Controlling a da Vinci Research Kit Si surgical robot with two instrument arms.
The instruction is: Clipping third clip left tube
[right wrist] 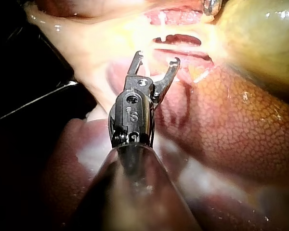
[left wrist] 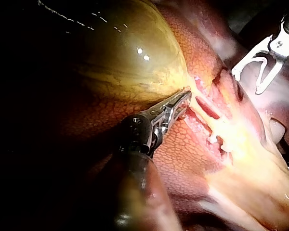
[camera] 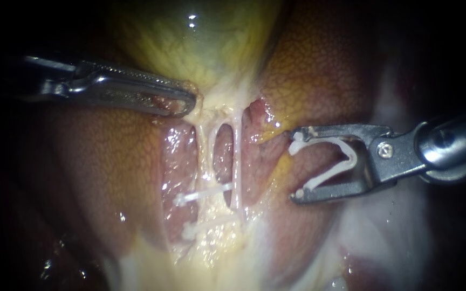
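Right instrument: jaws wide, open white clip seated between them, well apart from tubes.
Left tube: thin, pale, wet. Judge it soft, slippery, easily torn.
Upper placed clip, lower placed clip cross it low.
Bare stretch above looks like best seat.
Left instrument clamps pale tissue under gallbladder.

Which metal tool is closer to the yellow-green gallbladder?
Left. The left instrument grips tissue at the edge of the gallbladder; the right instrument, carrying a white clip, hangs apart over the liver.
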